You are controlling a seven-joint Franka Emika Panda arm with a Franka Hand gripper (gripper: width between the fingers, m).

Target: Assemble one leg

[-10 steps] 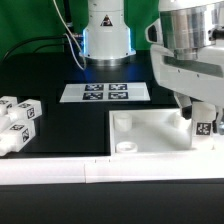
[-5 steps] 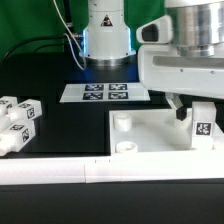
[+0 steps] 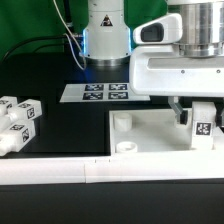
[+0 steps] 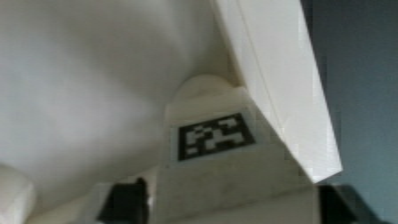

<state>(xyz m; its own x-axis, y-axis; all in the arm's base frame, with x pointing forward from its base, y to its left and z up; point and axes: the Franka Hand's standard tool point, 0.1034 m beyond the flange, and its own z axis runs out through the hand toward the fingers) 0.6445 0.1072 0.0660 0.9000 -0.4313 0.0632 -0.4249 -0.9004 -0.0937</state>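
**One leg standing upright at the panel's corner**

One small chunky white plastic leg (image 3: 204,127) with a black-and-white square tag on its face stands upright at the exterior view's right end of the wide white square tray-like panel (image 3: 150,130), near the table's front edge. We see the two-finger gripper (image 3: 192,110) of the white arm directly above it, its dark fingers (image 3: 181,113) down alongside the post's upper part, open around it as far as we can judge. In the wrist view the same tagged leg (image 4: 217,140) fills the middle, with the panel's raised wall (image 4: 267,80) just beside it and the dark fingertips (image 4: 125,200) at its sides. Whether the leg's foot is seated in a socket we cannot tell.

Two round corner sockets (image 3: 121,122) show on the panel's other end. The marker board (image 3: 104,92) lies flat toward the table's back edge. Several more tagged white legs (image 3: 18,118) lie clustered at the edge on the exterior view's left, well apart from the panel.
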